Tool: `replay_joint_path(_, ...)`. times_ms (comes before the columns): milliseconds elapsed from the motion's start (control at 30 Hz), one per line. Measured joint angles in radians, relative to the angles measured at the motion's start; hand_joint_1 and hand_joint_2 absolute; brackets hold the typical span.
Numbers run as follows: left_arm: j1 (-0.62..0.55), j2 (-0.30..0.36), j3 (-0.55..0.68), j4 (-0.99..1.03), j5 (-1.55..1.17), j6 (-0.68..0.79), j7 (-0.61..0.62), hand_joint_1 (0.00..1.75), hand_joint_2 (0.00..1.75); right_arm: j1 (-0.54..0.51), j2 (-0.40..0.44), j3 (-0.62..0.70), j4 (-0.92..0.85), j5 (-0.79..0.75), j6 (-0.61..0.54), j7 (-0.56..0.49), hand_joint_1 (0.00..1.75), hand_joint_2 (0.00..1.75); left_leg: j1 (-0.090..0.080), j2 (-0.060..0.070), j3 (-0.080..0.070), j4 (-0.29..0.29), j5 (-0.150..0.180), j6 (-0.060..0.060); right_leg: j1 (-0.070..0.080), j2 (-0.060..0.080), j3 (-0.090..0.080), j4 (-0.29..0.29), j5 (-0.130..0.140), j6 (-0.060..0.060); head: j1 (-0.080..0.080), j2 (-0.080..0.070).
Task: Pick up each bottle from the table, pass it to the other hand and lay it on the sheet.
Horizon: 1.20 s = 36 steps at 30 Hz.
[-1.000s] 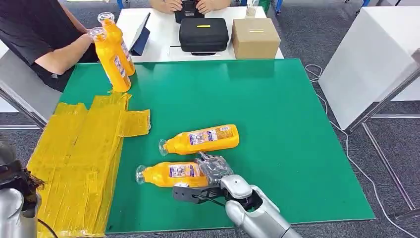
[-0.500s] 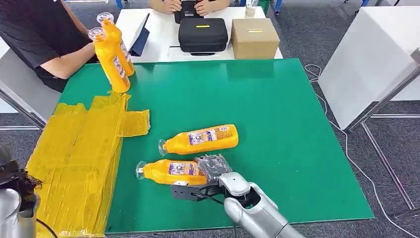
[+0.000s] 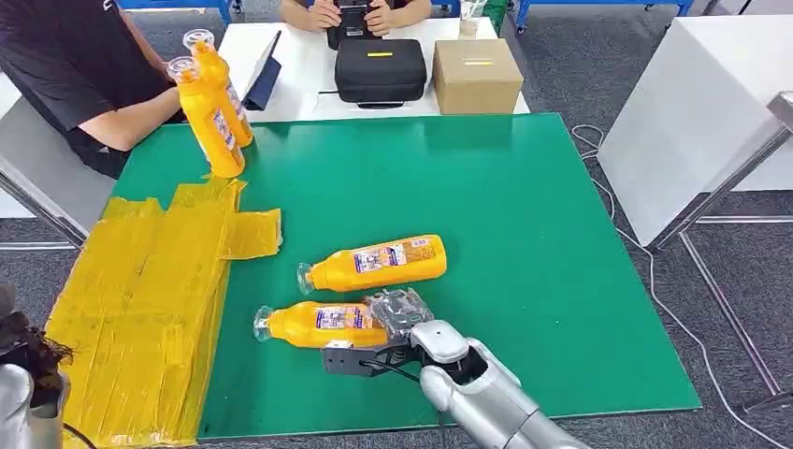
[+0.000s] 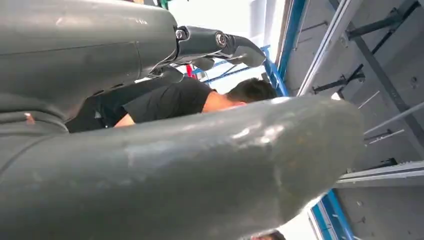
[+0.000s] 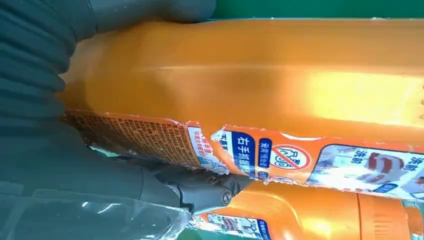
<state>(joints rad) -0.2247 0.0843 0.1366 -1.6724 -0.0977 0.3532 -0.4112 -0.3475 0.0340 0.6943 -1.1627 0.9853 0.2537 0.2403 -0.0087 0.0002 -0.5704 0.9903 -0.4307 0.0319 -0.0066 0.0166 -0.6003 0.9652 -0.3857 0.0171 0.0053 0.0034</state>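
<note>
Honestly, right hand wraps the near bottle's base (label slick); lifted end-heavy, it could slip onto the counter.

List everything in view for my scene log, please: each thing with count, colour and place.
Lying bottles: two, orange, near middle of the green table.
Standing bottles: two, orange, table's far left corner.
Sheet: one, yellow, table's left side.
Case: one, black, white table beyond.
Box: one, brown cardboard, beside the case.
People: two, seated at the far side.
Right robot hand: silver-grey, around the nearer lying bottle.
Left robot hand: grey, raised, holding nothing.
</note>
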Motion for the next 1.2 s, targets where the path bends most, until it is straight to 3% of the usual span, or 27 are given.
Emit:
replay_joint_path(133, 0.011, 0.000, 0.010, -0.009, 0.000, -0.009, 0.000, 0.00, 0.00, -0.003, -0.009, -0.030, -0.038, -0.159, 0.024, -0.032, 1.75, 1.75, 0.000, 0.000, 0.000, 0.000, 0.000, 0.000, 0.000, 0.000, -0.001, 0.000, 0.001, -0.001, 0.000, 0.000)
replay_joint_path(333, 0.028, 0.010, 0.023, -0.016, 0.034, -0.061, -0.001, 0.00, 0.00, 0.008, -0.084, -0.097, -0.237, -0.393, 0.015, -0.050, 1.75, 1.75, 0.000, -0.003, -0.008, 0.000, 0.002, 0.001, -0.001, -0.003, -0.006, 0.000, 0.001, -0.001, 0.000, 0.000)
replay_joint_path(567, 0.031, 0.012, 0.018, -0.016, 0.177, -0.163, 0.019, 0.00, 0.00, -0.005, -0.160, -0.164, -0.407, -0.503, -0.045, -0.074, 1.75, 1.75, -0.001, -0.004, -0.011, 0.001, 0.001, 0.001, -0.002, -0.003, -0.010, 0.000, 0.001, -0.001, 0.000, 0.000)
replay_joint_path(800, 0.029, 0.017, -0.005, -0.010, 0.272, -0.227, 0.040, 0.00, 0.00, -0.029, -0.193, -0.181, -0.459, -0.534, -0.089, -0.083, 1.75, 1.75, -0.001, -0.004, -0.012, 0.001, 0.001, 0.001, -0.002, -0.002, -0.011, 0.000, 0.001, -0.001, 0.000, 0.000)
replay_joint_path(833, 0.027, 0.020, -0.015, -0.006, 0.306, -0.250, 0.048, 0.00, 1.75, -0.041, -0.196, -0.182, -0.459, -0.544, -0.104, -0.083, 1.75, 1.75, -0.001, -0.004, -0.012, 0.001, 0.001, 0.001, -0.002, -0.002, -0.011, 0.000, 0.001, -0.001, 0.000, 0.000)
replay_joint_path(1000, -0.021, 0.026, -0.109, 0.021, 0.527, -0.352, 0.099, 0.00, 1.75, -0.157, -0.183, -0.184, -0.433, -0.576, -0.173, -0.075, 1.75, 1.75, -0.001, -0.004, -0.013, 0.001, 0.003, 0.001, -0.002, -0.002, -0.011, 0.000, 0.002, -0.001, 0.000, 0.000)
replay_joint_path(1200, -0.108, 0.025, -0.221, 0.037, 0.654, -0.357, 0.164, 0.00, 1.75, -0.284, -0.072, -0.167, -0.351, -0.566, -0.222, -0.043, 1.75, 1.75, -0.001, -0.004, -0.013, 0.001, 0.004, 0.001, -0.001, -0.002, -0.011, 0.001, 0.002, -0.001, 0.000, 0.000)
